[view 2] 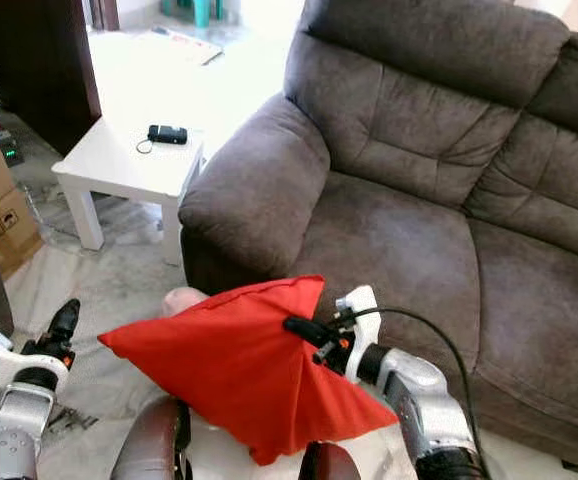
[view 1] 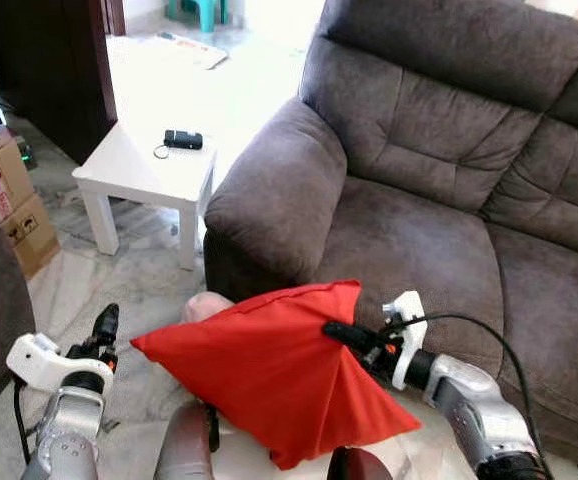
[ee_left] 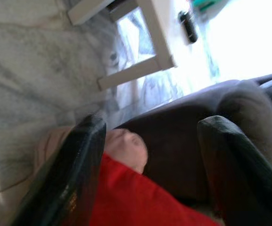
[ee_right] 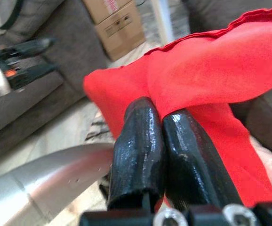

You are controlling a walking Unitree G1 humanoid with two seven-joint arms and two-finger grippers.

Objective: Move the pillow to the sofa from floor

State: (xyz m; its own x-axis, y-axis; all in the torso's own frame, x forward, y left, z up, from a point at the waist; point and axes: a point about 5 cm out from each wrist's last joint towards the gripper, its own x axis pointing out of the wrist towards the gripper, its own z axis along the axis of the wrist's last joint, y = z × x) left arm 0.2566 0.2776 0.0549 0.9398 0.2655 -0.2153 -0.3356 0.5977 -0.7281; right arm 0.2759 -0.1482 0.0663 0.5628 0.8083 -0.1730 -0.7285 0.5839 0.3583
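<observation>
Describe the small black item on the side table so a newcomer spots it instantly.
Start at the grey sofa, then go to the white side table beside its armrest. The small black device lies near the table's far edge, with a thin cord looped at one end, the sole dark thing on that white top.

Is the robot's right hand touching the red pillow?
Touching. In the right wrist view, the right hand has its two black fingers pinched shut on a fold of the red fabric pillow.

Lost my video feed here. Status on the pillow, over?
Right claw shut on red pillow, held off the floor before the sofa. Left claw open, idle, low at left. Sofa armrest just ahead.
</observation>
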